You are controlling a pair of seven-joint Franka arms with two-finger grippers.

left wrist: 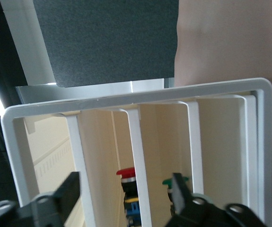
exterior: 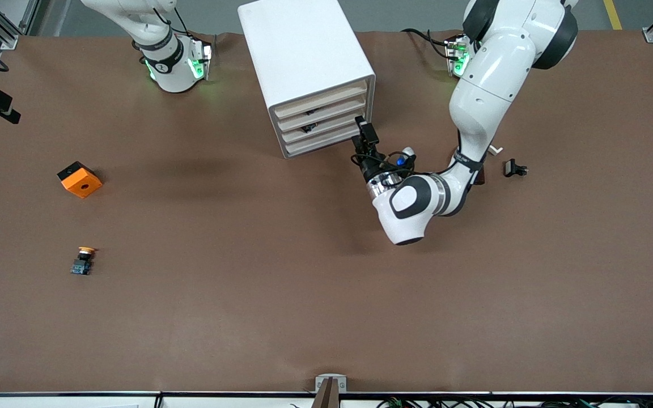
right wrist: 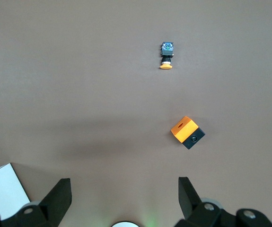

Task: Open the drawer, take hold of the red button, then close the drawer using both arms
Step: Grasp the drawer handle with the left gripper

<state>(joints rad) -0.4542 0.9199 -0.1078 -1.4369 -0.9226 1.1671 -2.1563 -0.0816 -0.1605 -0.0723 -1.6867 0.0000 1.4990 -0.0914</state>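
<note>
— How far along am I?

— Barely started. My left pincer (exterior: 362, 131) sits open-jawed at the cabinet (exterior: 304, 62) front; every drawer (exterior: 326, 129) looks shut, the button (left wrist: 127, 174) just ahead inside. The right pincer (right wrist: 121, 198) waits, open, above the surface (exterior: 281, 283).

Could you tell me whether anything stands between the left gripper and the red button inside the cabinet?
Yes. The left gripper, fingers open, is at the front of the white cabinet, and the drawers look shut. The left wrist view shows the red button inside, past a drawer's beige front strip, which has to slide out first. The right gripper waits, open.
</note>
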